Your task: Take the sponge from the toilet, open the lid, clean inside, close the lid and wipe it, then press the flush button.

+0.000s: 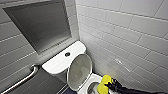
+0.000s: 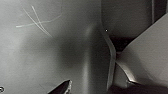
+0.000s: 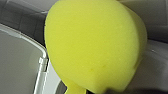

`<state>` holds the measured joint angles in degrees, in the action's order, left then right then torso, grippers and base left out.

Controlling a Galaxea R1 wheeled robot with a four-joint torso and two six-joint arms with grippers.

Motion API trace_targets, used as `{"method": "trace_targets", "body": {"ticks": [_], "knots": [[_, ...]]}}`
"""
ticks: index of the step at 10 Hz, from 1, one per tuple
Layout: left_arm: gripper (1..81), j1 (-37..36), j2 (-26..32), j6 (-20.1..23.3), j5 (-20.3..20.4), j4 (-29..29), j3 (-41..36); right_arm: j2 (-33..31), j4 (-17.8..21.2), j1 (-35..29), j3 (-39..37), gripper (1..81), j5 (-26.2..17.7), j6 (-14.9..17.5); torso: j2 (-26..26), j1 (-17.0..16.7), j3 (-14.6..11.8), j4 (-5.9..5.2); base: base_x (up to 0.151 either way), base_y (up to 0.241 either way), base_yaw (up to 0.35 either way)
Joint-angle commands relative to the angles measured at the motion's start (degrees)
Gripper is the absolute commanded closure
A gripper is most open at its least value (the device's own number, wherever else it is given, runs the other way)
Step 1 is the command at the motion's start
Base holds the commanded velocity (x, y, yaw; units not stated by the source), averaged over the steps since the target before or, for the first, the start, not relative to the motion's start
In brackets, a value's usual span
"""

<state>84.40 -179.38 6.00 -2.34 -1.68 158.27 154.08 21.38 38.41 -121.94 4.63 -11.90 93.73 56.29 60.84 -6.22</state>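
At head-view lower right, the right gripper (image 1: 108,85), jaws closed on the sponge (image 1: 105,79), hangs over the toilet (image 1: 60,63), lid (image 1: 79,71) raised. Right wrist view adds sponge face beside lid rim.

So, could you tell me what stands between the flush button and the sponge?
The raised lid stands between the flush button and the sponge, seen in the head view.
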Motion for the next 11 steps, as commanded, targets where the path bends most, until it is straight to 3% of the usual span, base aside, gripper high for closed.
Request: {"method": "trace_targets", "body": {"ticks": [1, 11], "knots": [[1.0, 0.7, -0.3, 0.2, -4.9, 0.4, -0.2, -6.4, 0.3, -2.3, 6.3, 81.1, 1.7, -0.4, 0.0, 0.0, 0.0, 0.00, 0.000, 0.000, 0.000], [1.0, 0.7, -0.3, 0.3, -4.8, 0.4, -0.2, -22.5, 0.8, 9.4, 30.2, 81.1, 13.6, -0.3, 0.0, 0.0, 0.0, 0.00, 0.000, 0.000, 0.000]]}}
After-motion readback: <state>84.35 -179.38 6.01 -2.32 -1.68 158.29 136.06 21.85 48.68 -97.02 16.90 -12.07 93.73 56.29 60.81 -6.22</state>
